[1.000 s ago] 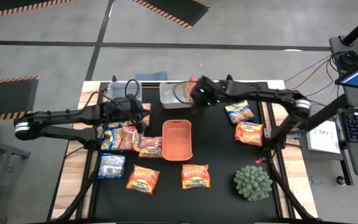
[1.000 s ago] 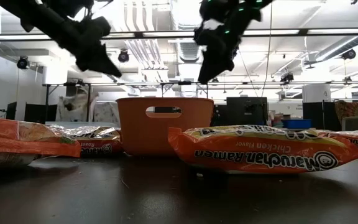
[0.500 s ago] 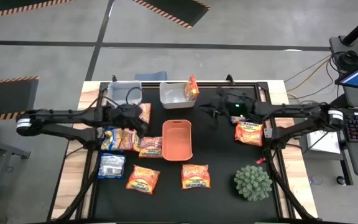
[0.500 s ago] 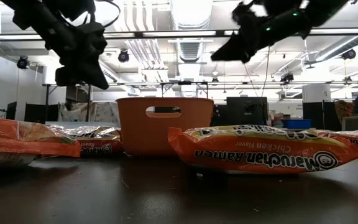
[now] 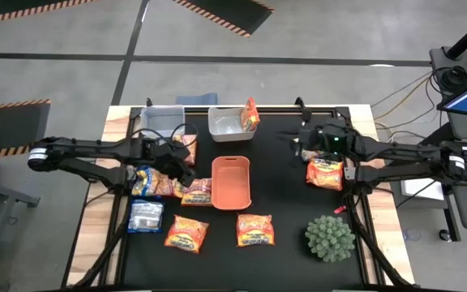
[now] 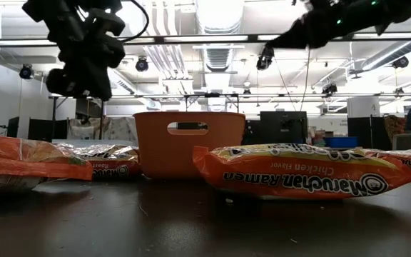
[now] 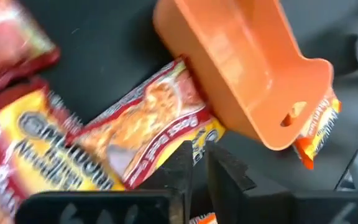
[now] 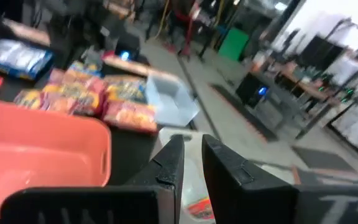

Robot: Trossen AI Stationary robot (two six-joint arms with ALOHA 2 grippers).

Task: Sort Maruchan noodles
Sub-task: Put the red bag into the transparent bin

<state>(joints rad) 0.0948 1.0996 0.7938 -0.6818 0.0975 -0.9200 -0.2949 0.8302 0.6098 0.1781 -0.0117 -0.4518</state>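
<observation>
Nine noodle packets (image 5: pixel 186 233), two grey bins (image 5: pixel 230 124), left gripper (image 5: pixel 186 172) and right gripper (image 5: pixel 297 144) nearly closed, empty.

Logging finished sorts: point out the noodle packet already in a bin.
The orange packet standing on edge in the right-hand clear bin; every other packet lies flat on the black mat.

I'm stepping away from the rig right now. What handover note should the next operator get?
Left claw: nearly shut, empty, above the packet cluster left of the orange tray.
Right claw: nearly shut, empty, raised near the packet at the right.
Done: one packet stands in the clear bin.
Left: the cluster, the silvery packet, two front packets, the right-hand one.
</observation>
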